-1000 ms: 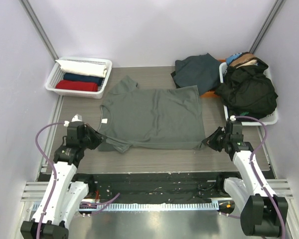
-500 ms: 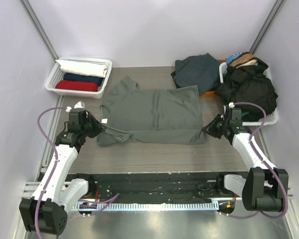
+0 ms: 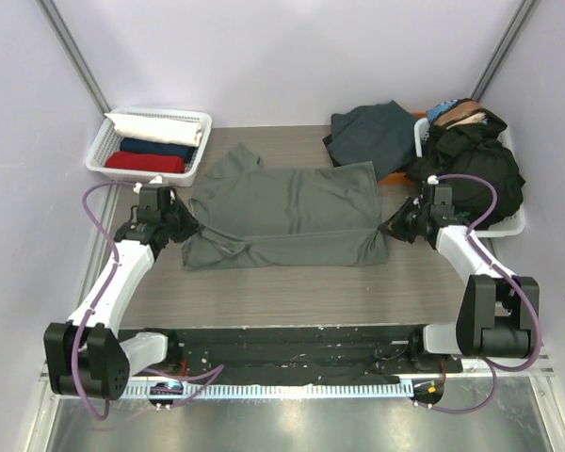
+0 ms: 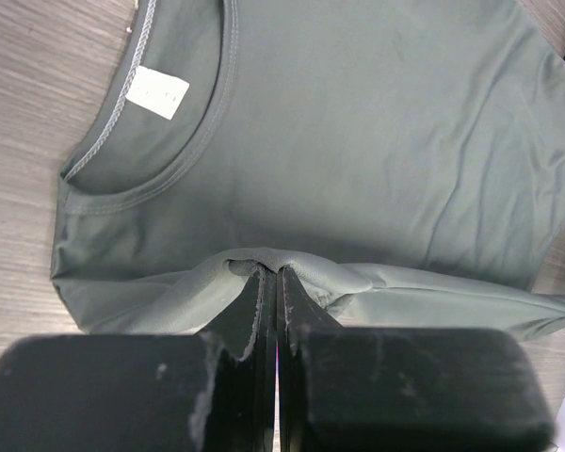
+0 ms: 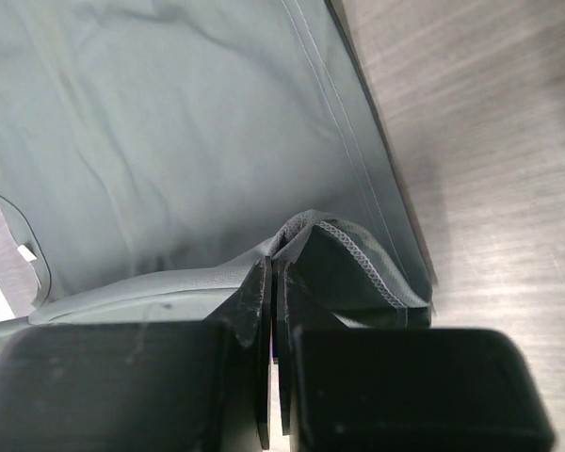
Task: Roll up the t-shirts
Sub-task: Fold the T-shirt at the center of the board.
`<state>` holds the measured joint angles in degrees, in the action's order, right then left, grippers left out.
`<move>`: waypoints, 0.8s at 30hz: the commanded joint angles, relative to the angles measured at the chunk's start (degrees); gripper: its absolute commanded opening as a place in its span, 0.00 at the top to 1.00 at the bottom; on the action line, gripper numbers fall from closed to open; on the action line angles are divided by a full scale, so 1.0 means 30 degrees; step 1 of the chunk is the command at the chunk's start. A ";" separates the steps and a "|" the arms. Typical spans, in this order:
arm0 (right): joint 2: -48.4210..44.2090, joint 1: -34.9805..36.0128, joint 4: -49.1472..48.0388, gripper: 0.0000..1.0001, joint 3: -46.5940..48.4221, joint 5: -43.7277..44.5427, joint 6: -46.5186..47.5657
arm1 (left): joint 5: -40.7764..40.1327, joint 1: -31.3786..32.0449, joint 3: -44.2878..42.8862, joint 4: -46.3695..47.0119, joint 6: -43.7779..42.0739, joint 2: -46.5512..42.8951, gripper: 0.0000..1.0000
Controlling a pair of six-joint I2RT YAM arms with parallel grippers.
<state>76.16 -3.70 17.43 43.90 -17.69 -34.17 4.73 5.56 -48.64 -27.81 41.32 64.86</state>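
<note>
A sage-grey t-shirt [image 3: 282, 202] lies flat mid-table, neck and small white label [image 4: 157, 91] to the left, its near long edge folded over onto itself. My left gripper [image 3: 186, 229] is shut on the folded edge near the neck; in the left wrist view [image 4: 271, 273] the cloth bunches over the fingertips. My right gripper [image 3: 388, 229] is shut on the same fold at the hem corner; in the right wrist view [image 5: 275, 259] the stitched hem [image 5: 358, 254] drapes over the fingertips. Rolled white, navy and red shirts [image 3: 151, 146] sit in the left basket.
A white lattice basket [image 3: 99, 155] stands at the back left. Another basket [image 3: 510, 226] at the right holds a heap of black cloth [image 3: 471, 174]. A dark teal shirt [image 3: 372, 132] lies crumpled at the back, over something orange.
Both grippers have carried the shirt's near edge away from the front of the table, folding it further over the shirt. Both arms have stretched forward.
</note>
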 commanded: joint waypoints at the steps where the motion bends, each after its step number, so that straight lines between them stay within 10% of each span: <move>1: 0.0715 0.0268 -0.1210 0.98 0.1099 -0.0108 -0.0122 | 0.0123 0.0050 -0.1246 0.1039 -0.0531 0.1052 1.00; 24: 0.1947 0.0502 -0.1856 0.98 0.1802 0.0390 -0.0474 | -0.0112 0.0489 -0.3238 0.1536 -0.0414 0.4599 1.00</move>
<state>81.80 -2.37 14.06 47.03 -17.47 -34.89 4.73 6.55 -55.66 -26.20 40.42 77.19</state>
